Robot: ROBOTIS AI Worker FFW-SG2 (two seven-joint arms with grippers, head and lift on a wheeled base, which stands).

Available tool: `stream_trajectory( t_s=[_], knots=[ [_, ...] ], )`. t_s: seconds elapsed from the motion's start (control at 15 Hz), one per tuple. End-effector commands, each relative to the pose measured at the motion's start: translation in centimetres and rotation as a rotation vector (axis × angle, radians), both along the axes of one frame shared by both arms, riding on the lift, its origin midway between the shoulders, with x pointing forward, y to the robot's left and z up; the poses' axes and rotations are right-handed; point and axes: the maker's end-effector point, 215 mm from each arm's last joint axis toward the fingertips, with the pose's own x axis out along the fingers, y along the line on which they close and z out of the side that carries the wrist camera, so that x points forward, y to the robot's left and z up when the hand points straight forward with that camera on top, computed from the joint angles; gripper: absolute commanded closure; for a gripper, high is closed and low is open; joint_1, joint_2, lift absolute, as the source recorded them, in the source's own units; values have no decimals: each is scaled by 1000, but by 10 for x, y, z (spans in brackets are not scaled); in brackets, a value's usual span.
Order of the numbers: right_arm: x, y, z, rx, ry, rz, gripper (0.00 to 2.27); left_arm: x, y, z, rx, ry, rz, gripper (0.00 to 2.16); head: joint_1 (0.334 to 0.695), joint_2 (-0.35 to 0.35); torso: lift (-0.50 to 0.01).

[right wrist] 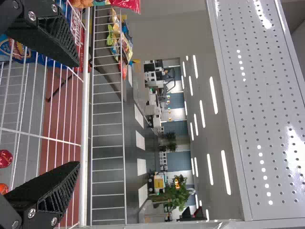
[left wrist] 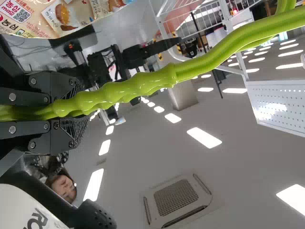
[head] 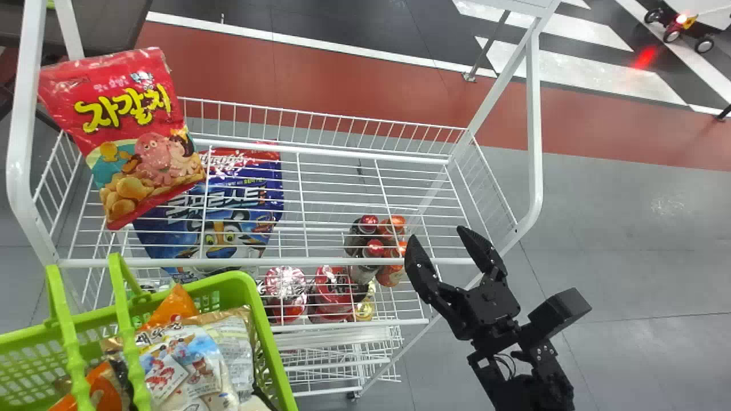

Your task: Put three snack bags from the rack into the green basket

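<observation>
At the rack's left end: a red snack bag sits above the wires, tilted; its spot on the basket's side of the rack probably suits a short transfer.
Beneath those wires: a blue snack bag lies lower down, partly covered by the red one; we judge the red bag the easier pick, since nothing overlies it.
Green basket: stands near the left front corner of the rack, presumably so that bags need little carrying.
Basket handle: clasped by our left gripper, likely to steady the basket while the other arm works.
Inside the basket: an orange bag and a pale snack bag among others; we cannot tell which came off the rack, so our count towards three is uncertain.
Right gripper: spread and holding nothing, over the rack's right side above some bottles.
Our next move: probably leftward to the red bag, if one is still needed; the upright handles could snag it on the way in.
</observation>
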Motion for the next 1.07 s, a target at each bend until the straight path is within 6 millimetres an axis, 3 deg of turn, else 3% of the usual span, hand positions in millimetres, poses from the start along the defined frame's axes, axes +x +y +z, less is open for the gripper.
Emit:
stream_trajectory(
  t_s=[0.0,0.27,1.0],
  knots=[
    [0,6,-2,15,5,-6,76,0,-1,0,-2,-2,1,2145,695,-350,0],
    [-1,18,-2,39,8,-11,76,0,-1,0,-2,-2,0,2148,695,-350,0],
    [-6,26,-1,56,5,-11,80,-1,-3,1,-5,-2,-4,2148,695,-350,0]
  ],
)
